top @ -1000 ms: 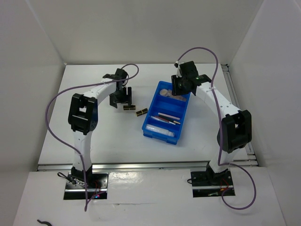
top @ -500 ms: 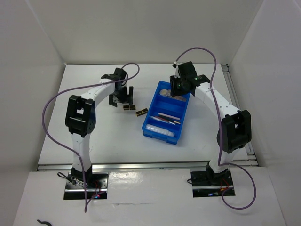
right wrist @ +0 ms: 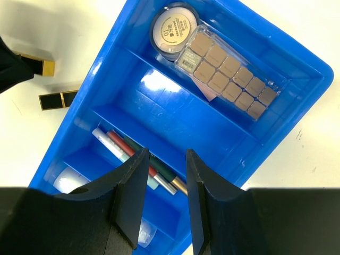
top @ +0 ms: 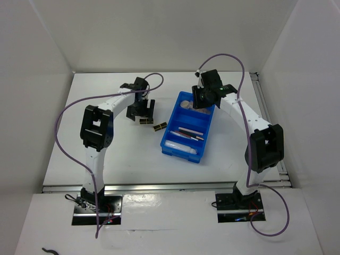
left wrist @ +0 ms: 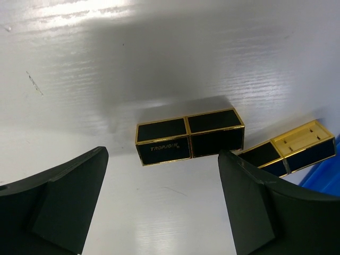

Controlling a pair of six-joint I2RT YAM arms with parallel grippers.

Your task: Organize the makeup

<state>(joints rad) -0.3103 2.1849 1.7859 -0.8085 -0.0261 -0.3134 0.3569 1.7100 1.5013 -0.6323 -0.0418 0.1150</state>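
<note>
Two black cases with gold trim lie on the white table left of the bin: one (left wrist: 189,136) (top: 144,121) lies ahead of my open left gripper (left wrist: 162,207) (top: 141,110), which hovers low with nothing between its fingers; the other (left wrist: 289,149) (top: 159,127) lies beside the bin. The blue divided bin (right wrist: 175,114) (top: 208,124) holds a round compact (right wrist: 173,26), a clear palette of tan squares (right wrist: 228,71), thin pencils (right wrist: 125,151) and a clear tube (right wrist: 66,179). My right gripper (right wrist: 166,175) (top: 203,101) hangs above the bin, narrowly open and empty.
White walls enclose the table on three sides. A metal rail (top: 268,114) runs along the right edge. The bin's corner (left wrist: 324,180) sits just right of the left gripper's right finger (left wrist: 260,212). Purple cables loop over both arms.
My left gripper has shifted a little right, ending close over the nearer black case. The right arm has barely moved.
</note>
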